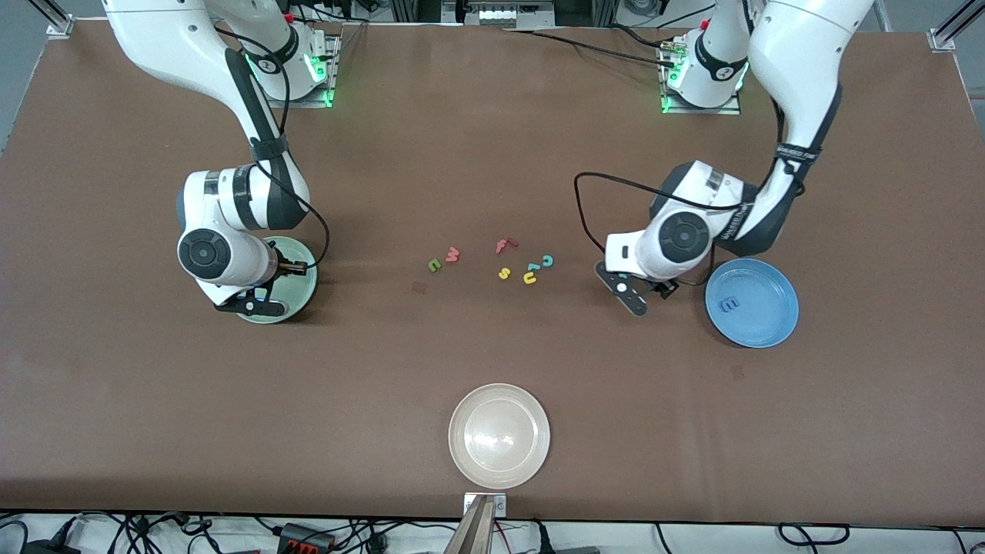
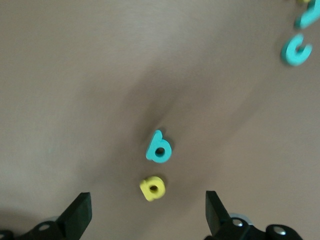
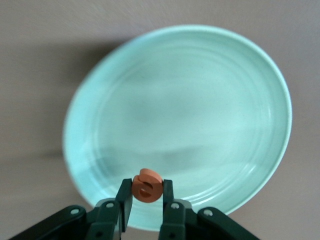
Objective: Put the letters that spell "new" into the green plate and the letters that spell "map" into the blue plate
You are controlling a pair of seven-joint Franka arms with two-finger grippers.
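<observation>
Sitting at the table's six o'clock as the front camera sees it, a whitish-beige plate [image 1: 499, 435] lies nearest. Toward three o'clock, the bright blue plate [image 1: 762, 323] holds a blue "m" [image 1: 729, 304] at its nine o'clock. Just beside it, the left gripper [image 2: 147, 215] hangs spread wide over a teal "p" [image 2: 159, 147] and a yellow "a" [image 2: 152, 188] on bare table. At nine o'clock, the right gripper [image 3: 146, 200] pinches an orange "e" [image 3: 146, 185] over the mint-green plate [image 3: 200, 100]. Farther, a dark green "n" [image 1: 435, 265] and a pinkish-red "w" [image 1: 452, 254] lie centrally
</observation>
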